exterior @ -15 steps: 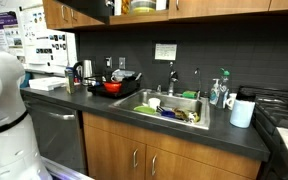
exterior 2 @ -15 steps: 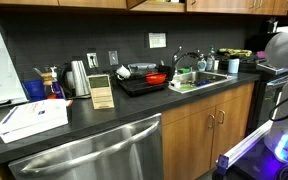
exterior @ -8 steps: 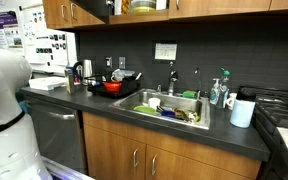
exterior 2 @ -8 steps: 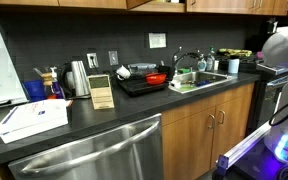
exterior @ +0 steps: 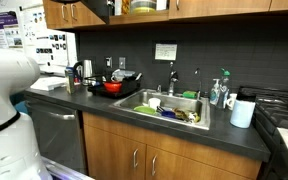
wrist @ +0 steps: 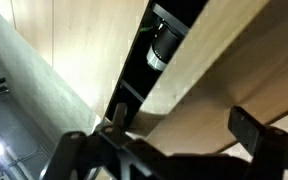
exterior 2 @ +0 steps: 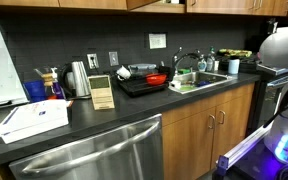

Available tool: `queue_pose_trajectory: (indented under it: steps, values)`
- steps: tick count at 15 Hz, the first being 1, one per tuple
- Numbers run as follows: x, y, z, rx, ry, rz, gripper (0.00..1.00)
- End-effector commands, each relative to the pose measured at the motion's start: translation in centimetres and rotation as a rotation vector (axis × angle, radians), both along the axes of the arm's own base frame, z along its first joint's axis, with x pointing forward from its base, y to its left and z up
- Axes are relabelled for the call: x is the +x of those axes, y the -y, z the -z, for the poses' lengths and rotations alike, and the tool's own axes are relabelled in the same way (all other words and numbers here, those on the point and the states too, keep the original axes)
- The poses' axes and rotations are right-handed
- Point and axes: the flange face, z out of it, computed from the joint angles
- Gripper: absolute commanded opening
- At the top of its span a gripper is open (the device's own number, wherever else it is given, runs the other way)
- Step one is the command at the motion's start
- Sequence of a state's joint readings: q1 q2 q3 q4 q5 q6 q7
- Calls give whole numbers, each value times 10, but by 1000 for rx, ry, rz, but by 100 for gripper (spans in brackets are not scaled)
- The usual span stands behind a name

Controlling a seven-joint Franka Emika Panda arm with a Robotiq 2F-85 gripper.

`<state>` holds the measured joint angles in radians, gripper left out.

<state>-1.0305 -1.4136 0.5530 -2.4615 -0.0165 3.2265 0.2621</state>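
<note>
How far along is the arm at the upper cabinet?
Done: the upper cabinet looks open, with a dark bottle showing in the gap. In hand: the gripper is open, nothing between its jaws, aimed up at that gap. Left: pushing the cabinet door shut, by the look of it.

Exterior views share the sink (exterior: pixel 127 103) from opposite counter ends; wrist view hugs cabinets (wrist: pixel 64 50).

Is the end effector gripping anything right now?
No, the end effector stands open in the wrist view, with only the cabinet beyond it.
</note>
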Motion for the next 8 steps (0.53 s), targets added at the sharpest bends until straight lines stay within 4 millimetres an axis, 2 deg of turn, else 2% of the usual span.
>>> queue_pose_trajectory:
  steps: [1,3,4,8]
  values:
    - [8,15,-4,4,57,154,100]
    - [12,23,-4,28,73,196,100]
    - [18,37,-13,24,71,235,100]
    - [28,77,-24,33,82,432,100]
